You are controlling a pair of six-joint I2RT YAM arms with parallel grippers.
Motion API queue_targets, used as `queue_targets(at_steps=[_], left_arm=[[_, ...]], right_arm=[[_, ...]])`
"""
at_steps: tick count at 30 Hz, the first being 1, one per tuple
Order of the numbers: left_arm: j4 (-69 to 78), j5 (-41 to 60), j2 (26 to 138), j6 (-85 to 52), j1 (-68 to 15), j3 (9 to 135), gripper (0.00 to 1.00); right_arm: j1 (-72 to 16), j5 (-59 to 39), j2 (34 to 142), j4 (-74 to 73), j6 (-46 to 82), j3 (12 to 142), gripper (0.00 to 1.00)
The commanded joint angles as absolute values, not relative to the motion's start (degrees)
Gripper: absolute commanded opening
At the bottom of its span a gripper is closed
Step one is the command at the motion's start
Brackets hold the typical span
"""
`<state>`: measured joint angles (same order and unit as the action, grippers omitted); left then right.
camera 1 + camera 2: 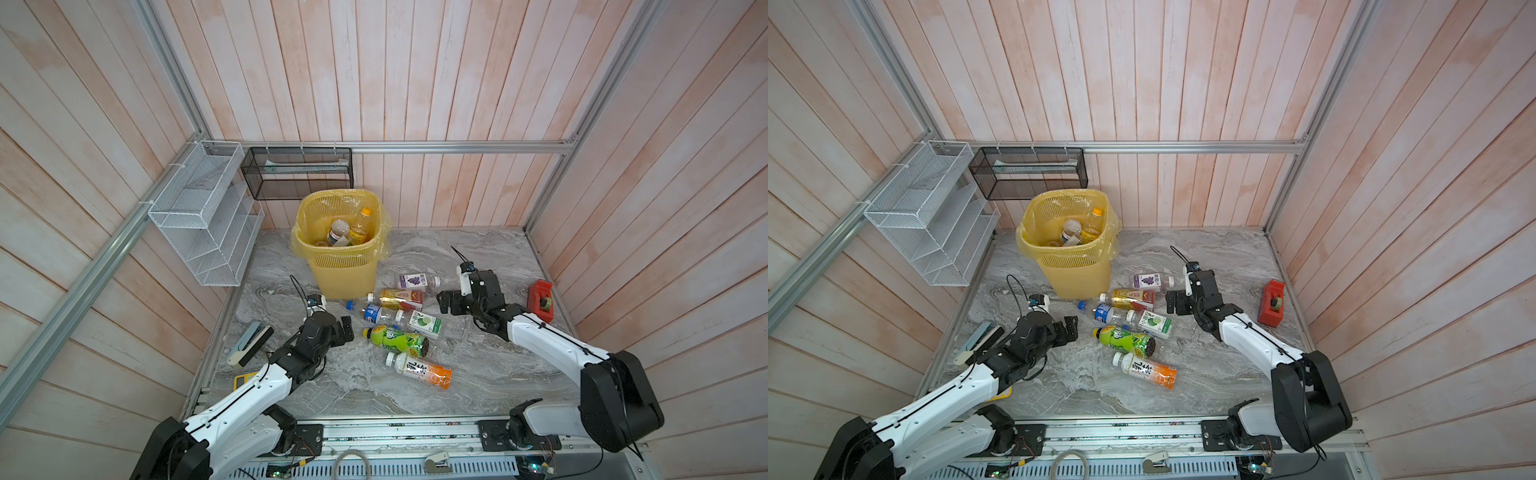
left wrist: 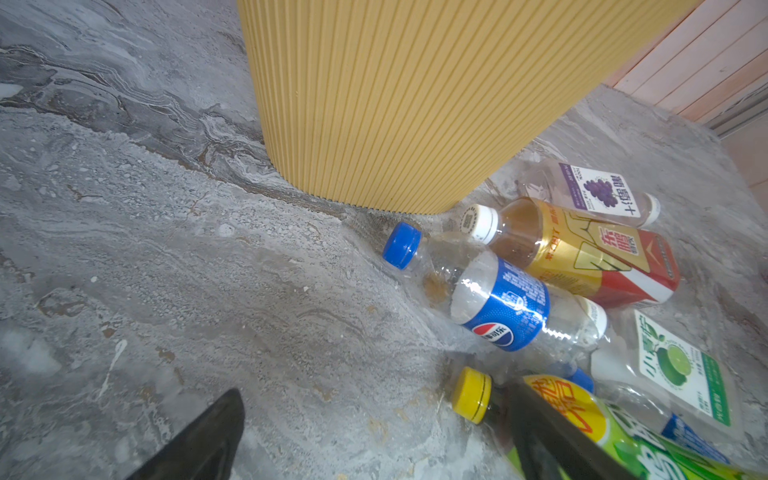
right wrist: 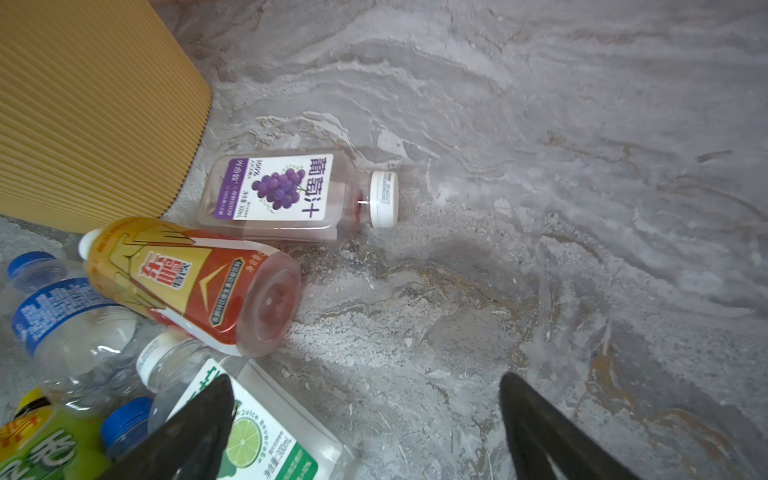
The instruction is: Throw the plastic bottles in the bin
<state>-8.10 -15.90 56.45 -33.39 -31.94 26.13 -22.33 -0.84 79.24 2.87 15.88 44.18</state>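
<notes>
The yellow bin (image 1: 345, 274) stands at the back of the marble table, with several plastic bottles (image 1: 347, 232) inside it. In front of it lie a grape-label bottle (image 3: 282, 191), a red and gold bottle (image 3: 195, 282), a Pepsi bottle (image 2: 498, 303), a lime-label bottle (image 1: 422, 323), a green bottle (image 1: 395, 340) and an orange bottle (image 1: 419, 370). My left gripper (image 2: 374, 399) hangs open over bare table beside the green bottle's yellow cap (image 2: 471, 395). My right gripper (image 3: 365, 386) is open and empty, just right of the red and gold bottle, one finger over the lime label.
A white wire rack (image 1: 203, 220) and a black mesh basket (image 1: 297, 172) hang on the back-left walls. A red tape dispenser (image 1: 540, 301) stands at the right edge. A grey and black device (image 1: 249, 343) and a small yellow object (image 1: 245, 379) lie by the left edge.
</notes>
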Motion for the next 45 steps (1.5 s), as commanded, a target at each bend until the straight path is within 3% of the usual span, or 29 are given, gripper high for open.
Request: queue_targets(at_steps=[1, 11, 26, 45], left_arm=[[-7.34, -16.83, 57.02, -32.78, -32.25, 27.58, 1.00], [-8.74, -17.75, 59.13, -32.06, -32.23, 29.84, 1.00], [-10.58, -13.81, 58.04, -37.01, -26.13, 28.60, 1.00], [-12.57, -10.24, 57.72, -36.08, -20.89, 28.21, 1.00]], right_arm=[[-21.80, -4.23, 82.67, 0.74, 20.19, 47.84, 0.99], [-22.00, -14.90, 90.85, -2.92, 27.35, 52.84, 0.98], [-30.41, -7.53, 98.95, 19.78, -11.79, 69.49, 0.96], [-32.17, -10.81, 108.58, 23.73, -25.55, 76.40, 0.90]])
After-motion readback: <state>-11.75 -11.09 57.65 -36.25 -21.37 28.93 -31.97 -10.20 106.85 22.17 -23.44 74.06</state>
